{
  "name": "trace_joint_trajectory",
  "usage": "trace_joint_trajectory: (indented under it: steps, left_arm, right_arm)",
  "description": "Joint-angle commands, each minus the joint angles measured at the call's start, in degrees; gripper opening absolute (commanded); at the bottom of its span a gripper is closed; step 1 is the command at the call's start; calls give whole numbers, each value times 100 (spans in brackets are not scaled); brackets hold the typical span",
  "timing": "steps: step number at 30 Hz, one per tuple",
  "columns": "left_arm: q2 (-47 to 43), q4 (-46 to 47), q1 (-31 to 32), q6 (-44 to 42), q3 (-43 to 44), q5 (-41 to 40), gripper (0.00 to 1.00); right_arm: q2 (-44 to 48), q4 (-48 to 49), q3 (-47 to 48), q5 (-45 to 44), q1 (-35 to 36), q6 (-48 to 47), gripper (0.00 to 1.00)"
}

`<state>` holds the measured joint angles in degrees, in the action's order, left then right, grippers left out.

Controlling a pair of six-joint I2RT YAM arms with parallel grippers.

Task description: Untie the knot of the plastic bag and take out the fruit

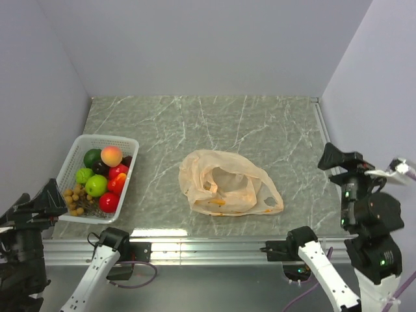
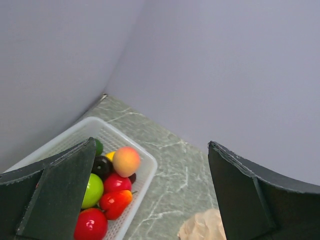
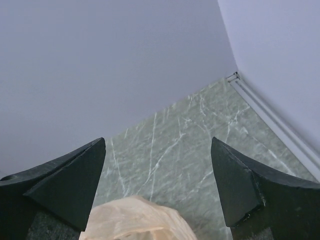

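Observation:
The plastic bag (image 1: pixel 227 183) lies flat and slack in the middle of the table, its mouth open; no tied knot shows, and one handle loop (image 1: pixel 269 202) lies at its right end. The fruit sits in the white basket (image 1: pixel 107 138) at the left: a peach-orange one (image 1: pixel 111 156), a green apple (image 1: pixel 96 185), a red apple (image 1: pixel 108 202). My left gripper (image 1: pixel 47 198) is open and empty, near the basket's front corner. My right gripper (image 1: pixel 338 156) is open and empty at the right edge. The left wrist view shows the fruit (image 2: pixel 126 161) and a bag corner (image 2: pixel 202 227).
Tan berries (image 1: pixel 75 198) lie in the basket's near corner. Grey walls close the left, back and right. A metal rail (image 1: pixel 208 248) runs along the near edge. The right wrist view shows the bag's top (image 3: pixel 135 220) and the right side rail (image 3: pixel 270 117).

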<state>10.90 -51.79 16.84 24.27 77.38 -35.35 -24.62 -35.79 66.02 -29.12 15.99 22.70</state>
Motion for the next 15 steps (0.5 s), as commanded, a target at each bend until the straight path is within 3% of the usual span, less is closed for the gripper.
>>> trace_joint_trajectory:
  steps: [1, 7, 15]
  left_arm:
    - [-148, 11, 47, 7, -249, -683, 99]
    - [-500, 204, 56, -2, -470, -859, 99]
    - [-879, 749, 56, -177, -619, -833, 99]
  right_arm:
    - [631, 229, -667, 108, -26, -467, 93]
    - [1494, 459, -1302, 372, -26, -705, 93]
    - [1873, 600, -1618, 390, -26, -767, 94]
